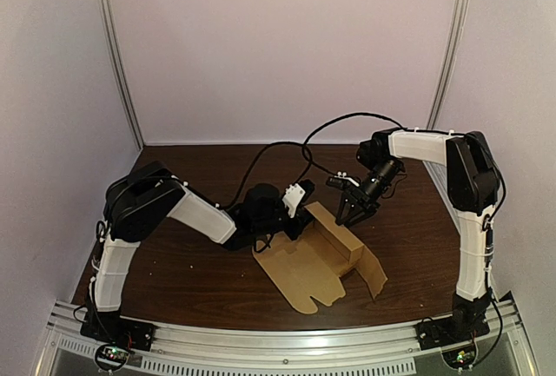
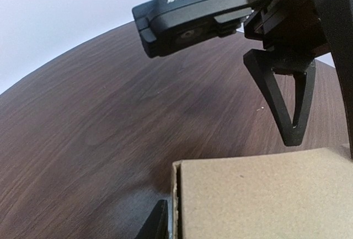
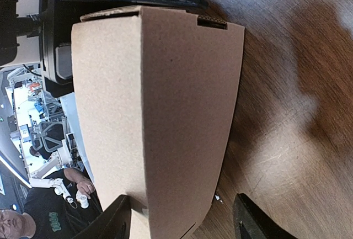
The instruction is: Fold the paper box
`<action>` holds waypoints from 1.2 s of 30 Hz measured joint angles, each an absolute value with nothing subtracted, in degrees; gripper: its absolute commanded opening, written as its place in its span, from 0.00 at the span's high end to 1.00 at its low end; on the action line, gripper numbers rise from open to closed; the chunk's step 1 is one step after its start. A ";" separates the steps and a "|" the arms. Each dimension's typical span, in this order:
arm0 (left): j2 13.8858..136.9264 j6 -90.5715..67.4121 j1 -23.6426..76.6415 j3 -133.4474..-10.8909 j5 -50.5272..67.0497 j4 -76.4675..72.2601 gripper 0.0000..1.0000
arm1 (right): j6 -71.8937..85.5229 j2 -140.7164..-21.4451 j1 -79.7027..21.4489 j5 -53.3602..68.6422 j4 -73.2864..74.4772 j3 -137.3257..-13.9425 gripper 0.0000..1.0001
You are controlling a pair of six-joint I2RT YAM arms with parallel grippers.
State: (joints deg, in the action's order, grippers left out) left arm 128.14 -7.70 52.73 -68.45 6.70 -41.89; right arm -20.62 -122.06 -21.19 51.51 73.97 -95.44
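Big dark worktop [image 1: 174,272], with the paper box [image 1: 317,263] lying half-formed on it, directly under the right hand [image 1: 352,211] and right at the left hand's [image 1: 291,222] fingertips. The right hand is hovering with its fingers spread wide above the raised wall [image 3: 165,112]. The left one is sitting at that wall's edge, and I can't tell if it's pinching. My worry is that a push landing off-centre ends up buckling the wall or sliding the whole box away, since light cardboard probably isn't gripping smooth wood.
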 measured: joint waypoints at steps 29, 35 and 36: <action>127.81 -11.22 53.39 -66.83 -3.01 -39.70 0.93 | -20.82 -122.23 -24.86 55.22 75.20 -96.18 0.36; 126.43 -12.58 53.74 -67.75 -5.45 -34.96 0.92 | -18.20 -122.23 -24.73 53.89 73.78 -96.18 0.38; 126.10 -12.62 53.74 -67.72 -5.98 -34.22 0.92 | -17.58 -122.21 -24.73 53.49 73.36 -96.18 0.38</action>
State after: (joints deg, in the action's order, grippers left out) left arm 126.10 -12.62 53.74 -67.72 -5.98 -34.22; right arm -17.58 -122.21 -24.73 53.49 73.36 -96.18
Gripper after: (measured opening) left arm 0.072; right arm 0.619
